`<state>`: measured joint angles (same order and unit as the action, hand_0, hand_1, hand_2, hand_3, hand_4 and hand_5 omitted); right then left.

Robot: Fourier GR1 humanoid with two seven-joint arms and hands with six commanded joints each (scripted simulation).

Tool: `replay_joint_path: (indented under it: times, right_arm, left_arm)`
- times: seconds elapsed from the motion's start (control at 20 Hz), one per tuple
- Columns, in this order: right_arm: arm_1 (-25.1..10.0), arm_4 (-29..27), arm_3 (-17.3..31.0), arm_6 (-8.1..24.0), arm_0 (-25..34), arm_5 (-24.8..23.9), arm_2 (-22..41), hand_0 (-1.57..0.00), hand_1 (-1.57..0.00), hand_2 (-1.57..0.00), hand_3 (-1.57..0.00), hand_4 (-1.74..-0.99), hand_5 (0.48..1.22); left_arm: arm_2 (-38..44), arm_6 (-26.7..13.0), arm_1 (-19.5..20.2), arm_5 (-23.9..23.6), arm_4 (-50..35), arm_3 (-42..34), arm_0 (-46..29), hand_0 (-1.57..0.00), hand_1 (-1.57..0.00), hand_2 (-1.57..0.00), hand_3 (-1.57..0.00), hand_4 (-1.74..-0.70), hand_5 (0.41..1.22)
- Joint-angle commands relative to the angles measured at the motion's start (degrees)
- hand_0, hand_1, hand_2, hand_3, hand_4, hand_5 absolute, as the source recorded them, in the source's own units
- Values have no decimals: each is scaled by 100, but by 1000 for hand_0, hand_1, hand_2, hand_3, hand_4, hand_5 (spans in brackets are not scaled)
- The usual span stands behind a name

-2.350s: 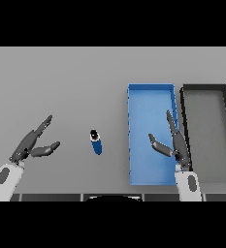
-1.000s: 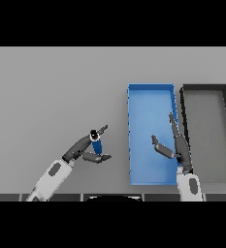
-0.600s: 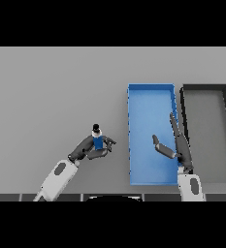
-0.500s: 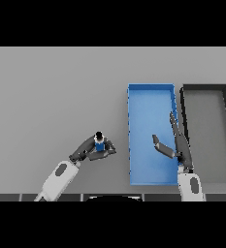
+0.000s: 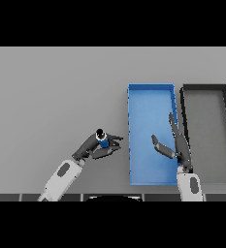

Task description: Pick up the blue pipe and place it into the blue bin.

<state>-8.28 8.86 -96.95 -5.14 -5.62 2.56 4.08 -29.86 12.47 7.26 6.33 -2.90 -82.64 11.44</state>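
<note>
I see flat, even light across the grey counter (image 5: 56,97), neither dim nor harsh, with no glare. Shadows are faint: a soft dark patch under my left hand (image 5: 96,147), and slight shading along the inner walls of the blue bin (image 5: 151,88) and the dark bin (image 5: 205,87). Edges look soft throughout.

On the bench (image 5: 46,87) two bins sit side by side to the right, the blue bin (image 5: 150,92) just left of the second bin (image 5: 205,88). The pipe (image 5: 103,140) stands left of them, in the left robot hand (image 5: 96,148). The right robot hand (image 5: 174,145) hangs over the near end of the blue bin.
</note>
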Motion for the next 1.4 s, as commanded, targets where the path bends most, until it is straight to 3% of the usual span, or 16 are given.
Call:
replay_joint_path:
  times: [0.0, 0.2, 0.55, 0.7, 0.8, 0.85, 0.95, 1.05, 1.2, 1.35]
  right_arm:
    - [-9, 34, -4, 71, 54, -30, -2, 1, 1, 1, 1, -1220, 638]
    - [-28, 178, -27, 13, 33, -79, 50, 1, 1, 1, 1, -1184, 643]
    - [-104, 205, 78, -12, 94, -157, -58, 1, 1, 1, 1, -1145, 643]
    - [29, 491, -354, -93, -377, -423, 70, 1, 1, 1, 1, -1138, 643]
    - [111, 757, -787, 5, -786, -639, 162, 1, 1, 1, 1, -1188, 643]
    - [163, 848, -960, 131, -873, -715, 203, 1, 1, 1, 1, -1191, 642]
    - [198, 881, -1151, 86, -988, -745, 244, 1, 1, -20, 1, -1187, 642]
    - [212, 31, -1413, -130, -1006, -198, 229, 1, -12, -67, 0, -1198, 641]
    - [-216, -1074, -1922, 618, -655, 679, 243, 1, -29, -120, -1, -1215, 607]
    - [-679, -1829, -2281, 1314, -87, 1205, 318, 1, -14, -111, 0, -1237, 577]
  left_arm:
    - [12, -139, -37, -14, -2, -73, 37, -1528, -1535, -1540, -1539, -1468, 1207]
    - [28, -363, -6, 246, -110, -594, 188, -1554, -1556, -1558, -1558, -1465, 1215]
    - [13, -855, -128, 385, 38, -858, 280, -1567, -1568, -1568, -1568, -1466, 1220]
    - [19, -875, -247, 458, 131, -764, 263, -1569, -1569, -1570, -1570, -1466, 1220]
    - [104, -869, -247, 479, 148, -800, 262, -1570, -1570, -1570, -1570, -1466, 1220]
    - [109, -877, -279, 491, 197, -757, 262, -1570, -1570, -1570, -1570, -1466, 1220]
    - [93, -781, -281, 612, 212, -806, 155, -1570, -1570, -1571, -1571, -1467, 1220]
    - [145, -865, -318, 656, 232, -844, 198, -1571, -1571, -1571, -1571, -1467, 1221]
    - [184, -937, -380, 749, 273, -866, 183, -1571, -1571, -1571, -1571, -1467, 1221]
    - [234, -970, -467, 784, 349, -843, 156, -1571, -1571, -1571, -1571, -1467, 1221]
